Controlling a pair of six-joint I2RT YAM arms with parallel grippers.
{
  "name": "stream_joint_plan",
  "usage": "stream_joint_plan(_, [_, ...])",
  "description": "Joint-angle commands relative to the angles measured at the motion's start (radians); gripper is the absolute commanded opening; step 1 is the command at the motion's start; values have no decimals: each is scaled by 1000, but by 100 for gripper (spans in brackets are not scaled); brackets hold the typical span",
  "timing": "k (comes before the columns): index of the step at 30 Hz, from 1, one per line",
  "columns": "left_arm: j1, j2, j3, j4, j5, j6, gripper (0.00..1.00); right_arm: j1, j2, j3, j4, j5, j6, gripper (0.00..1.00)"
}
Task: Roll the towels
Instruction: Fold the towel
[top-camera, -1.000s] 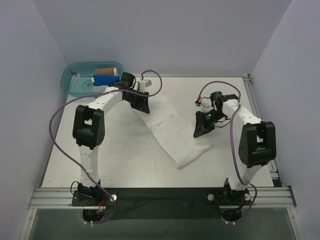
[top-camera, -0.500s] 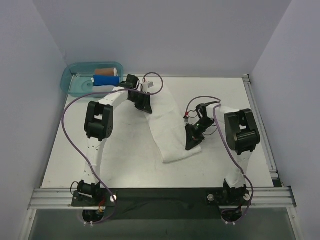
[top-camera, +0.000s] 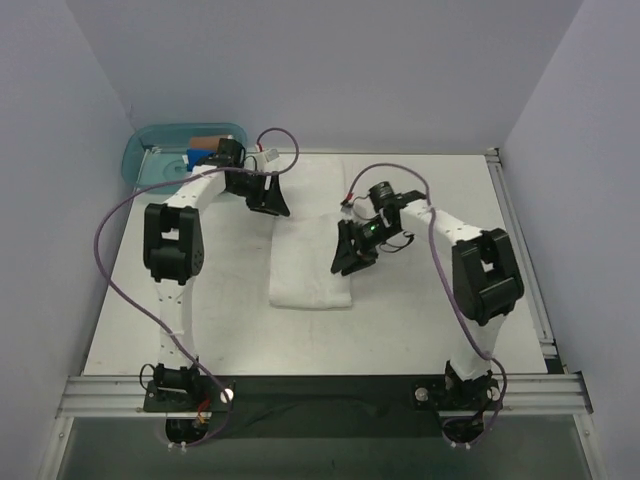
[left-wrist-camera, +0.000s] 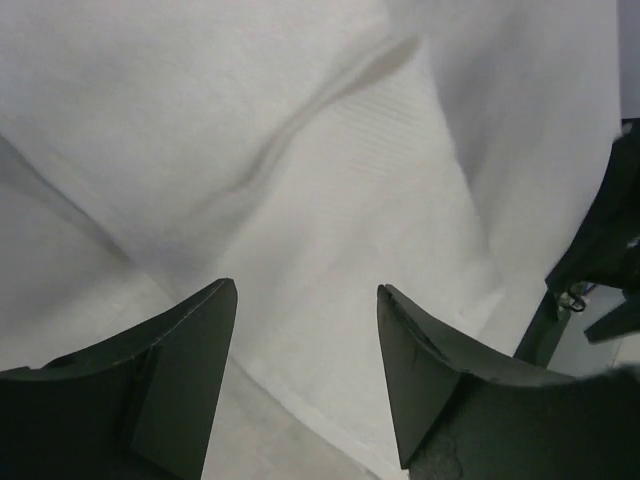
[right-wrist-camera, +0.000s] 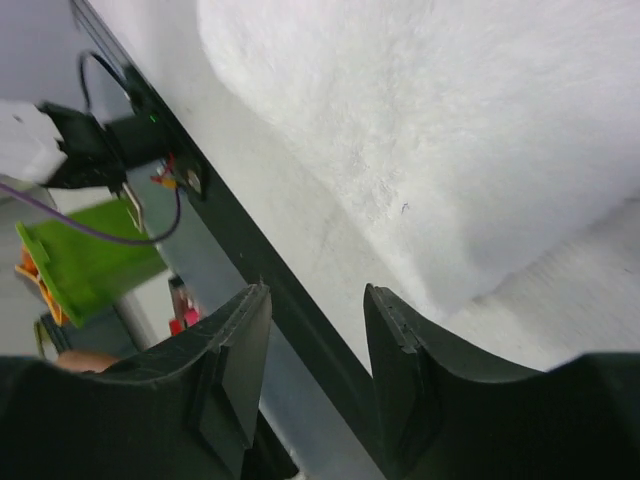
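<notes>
The plain white rectangular terry-cloth towel (top-camera: 312, 275) lies lengthwise mid-desk (top-camera: 200, 320). The right gripper (top-camera: 343, 265) hovers at its right edge, jaws spread and empty. Farther back, the left gripper (top-camera: 276, 207) does likewise at the left edge. Best to pinch one end evenly, then roll tight and straight.

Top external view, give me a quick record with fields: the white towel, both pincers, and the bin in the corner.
towel: white, laid out as a long strip, not yet rolled
left pincer: open, at the strip's left edge
right pincer: open, at the strip's right edge
bin: teal, far left corner, holds a blue towel
</notes>
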Motion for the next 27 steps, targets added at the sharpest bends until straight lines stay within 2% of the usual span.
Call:
stream_joint_plan(1, [-12,-391,-324,202,132,-79,70,-70,-159,-9,44,1,85,46])
stream_joint_plan(3, [-11,-493,-474,330,162,-137,70,-57,-170,-22,45,2,97,46])
stream_joint_plan(5, [-15,-599,-666,397,204,-232,66,-25,-156,-45,61,-4,105,42])
stream_joint_plan(7, [-27,-668,-790,489,228,-313,60,-1,-144,-62,91,4,103,39])
stream_joint_plan(8, [-38,-685,-895,523,234,-329,50,16,-121,-71,99,1,103,37])
stream_joint_plan(11, [-80,-719,-1069,636,231,-369,39,26,-45,-82,105,-18,94,29])
stream_joint_plan(12, [-99,-699,-1097,699,246,-406,36,26,-23,-88,105,-22,91,28])
stream_joint_plan(17, [-123,-613,-1172,744,194,-409,26,24,45,-136,104,8,60,24])
stream_joint_plan(18, [-120,-575,-1156,689,180,-371,22,24,51,-147,102,14,56,24])
stream_joint_plan(21, [-109,-529,-1129,597,154,-313,19,24,65,-156,91,39,40,24])
stream_joint_plan(24, [-98,-555,-1108,542,143,-259,19,24,53,-147,47,44,8,22])
stream_joint_plan(26, [-101,-608,-1085,499,139,-211,23,26,2,-122,12,33,-15,20])
stream_joint_plan(27, [-106,-683,-1080,462,125,-167,27,24,-24,-114,-8,7,-29,20])
